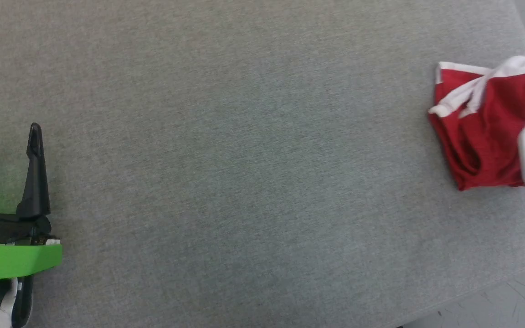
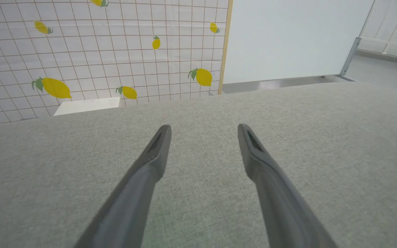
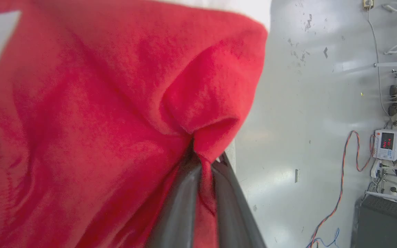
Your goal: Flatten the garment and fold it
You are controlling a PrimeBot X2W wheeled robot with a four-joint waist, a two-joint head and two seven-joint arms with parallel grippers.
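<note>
head looks down; right wrist close on garment (image 3: 81,120).

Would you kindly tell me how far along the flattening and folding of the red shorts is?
Early days. Done: the right claw is shut on a pinch of the shorts. In hand: the shorts lie crumpled near the right edge of the table. Left: flattening and folding; the left claw is open, far from them.

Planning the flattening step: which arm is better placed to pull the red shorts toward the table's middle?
Right: the right pincer is shut on the garment near the table's right edge. The left pincer stands open over bare table, far from it.
</note>
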